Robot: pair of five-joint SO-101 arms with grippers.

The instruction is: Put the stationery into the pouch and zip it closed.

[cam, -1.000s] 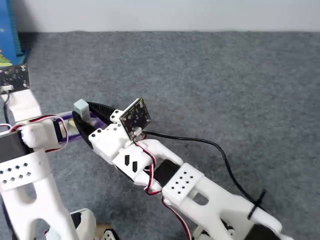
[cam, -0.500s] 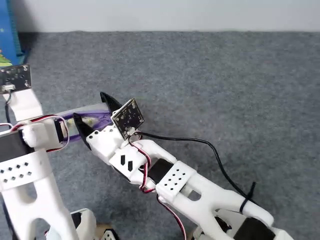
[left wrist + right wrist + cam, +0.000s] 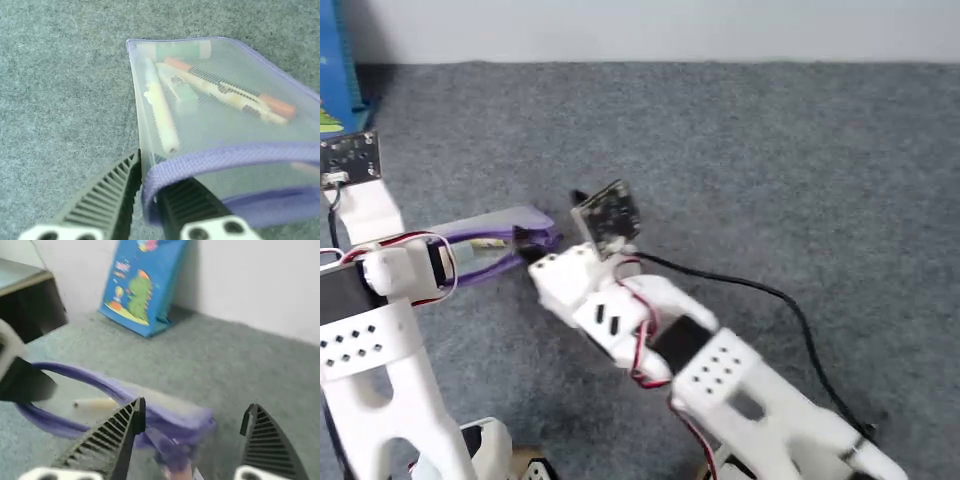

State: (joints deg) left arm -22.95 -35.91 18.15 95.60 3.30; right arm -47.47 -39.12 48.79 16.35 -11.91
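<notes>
The pouch [image 3: 225,115] is translucent mesh with purple trim and is held up above grey carpet. Inside it are a yellow pen [image 3: 161,112], an orange-tipped pen [image 3: 235,97] and a pale green eraser [image 3: 186,93]. My left gripper [image 3: 146,197] is shut on the pouch's purple edge at one end. In the high view the pouch [image 3: 495,240] stretches from the left arm [image 3: 380,300] toward the right arm. My right gripper [image 3: 192,440] stands open over the pouch's other end [image 3: 175,422], with nothing held; from above it [image 3: 550,228] sits at that end.
A blue box with a dinosaur picture [image 3: 142,285] leans on the white wall at the far left, also seen from above [image 3: 330,95]. A dark cabinet [image 3: 27,297] stands beside it. Bare grey carpet [image 3: 780,170] spreads to the right.
One second ago the right gripper held the eraser above the pouch. It opened, the eraser left it, and the arm has drawn back to the right, to the pouch's end.
</notes>
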